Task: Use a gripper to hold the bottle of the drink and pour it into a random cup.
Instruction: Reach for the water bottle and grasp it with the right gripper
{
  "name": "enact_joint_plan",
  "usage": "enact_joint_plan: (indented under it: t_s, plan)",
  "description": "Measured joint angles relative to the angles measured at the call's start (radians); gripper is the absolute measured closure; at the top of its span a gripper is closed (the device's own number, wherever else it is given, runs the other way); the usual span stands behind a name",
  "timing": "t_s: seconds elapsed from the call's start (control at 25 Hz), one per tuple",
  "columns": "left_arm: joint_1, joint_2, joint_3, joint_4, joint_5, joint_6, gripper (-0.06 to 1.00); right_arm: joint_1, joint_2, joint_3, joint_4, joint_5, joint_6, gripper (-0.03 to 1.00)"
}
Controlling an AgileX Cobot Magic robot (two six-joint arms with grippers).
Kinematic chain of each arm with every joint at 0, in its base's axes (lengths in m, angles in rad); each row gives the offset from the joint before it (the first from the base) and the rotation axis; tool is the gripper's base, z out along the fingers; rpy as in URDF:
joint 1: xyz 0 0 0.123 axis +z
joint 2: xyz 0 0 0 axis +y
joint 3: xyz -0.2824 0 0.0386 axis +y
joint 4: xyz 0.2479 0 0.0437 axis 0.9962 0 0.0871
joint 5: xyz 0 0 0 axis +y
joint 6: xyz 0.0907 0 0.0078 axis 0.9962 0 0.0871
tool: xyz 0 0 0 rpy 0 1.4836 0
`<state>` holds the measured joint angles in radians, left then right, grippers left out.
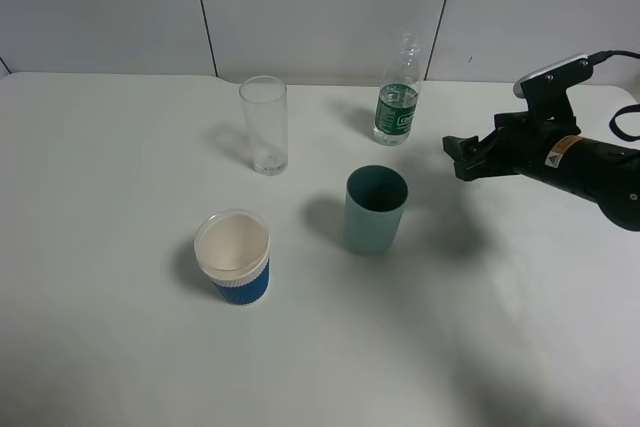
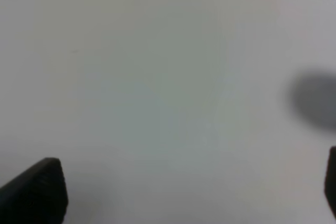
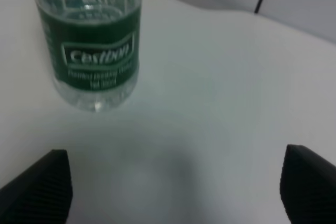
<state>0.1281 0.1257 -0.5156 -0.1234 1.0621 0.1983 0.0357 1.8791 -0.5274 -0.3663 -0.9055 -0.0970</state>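
The bottle of the drink (image 1: 397, 107), clear with a green label, stands upright at the back of the white table (image 1: 120, 327). In the right wrist view the bottle (image 3: 92, 51) stands ahead of the jaws and off to one side. My right gripper (image 1: 464, 159) is open and empty, a short way right of the bottle, not touching it. It shows in the right wrist view (image 3: 173, 192) with its fingertips (image 3: 42, 190) far apart. The cup (image 1: 264, 125), a tall clear glass, stands left of the bottle. My left gripper (image 2: 184, 192) is open over bare table and does not show in the exterior view.
A teal cup (image 1: 375, 209) stands in front of the bottle, near the table's middle. A blue ribbed cup with a white rim (image 1: 233, 257) stands front left of it. A panelled wall (image 1: 320, 7) runs behind the table.
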Motion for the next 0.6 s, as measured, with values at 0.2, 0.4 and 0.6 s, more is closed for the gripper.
enact_joint_plan:
  t_s: [0.2,0.4,0.6]
  plan:
    - [0.0,0.0,0.0,0.0,0.0,0.0,-0.05,0.0,0.058,-0.043,0.0,-0.046,-0.04,0.18]
    - [0.0,0.0,0.0,0.0,0.0,0.0,-0.05,0.0,0.113,-0.124,-0.001,-0.058,-0.042,0.18]
    - [0.0,0.0,0.0,0.0,0.0,0.0,-0.05,0.017,0.152,-0.196,-0.063,-0.056,-0.039,0.18]
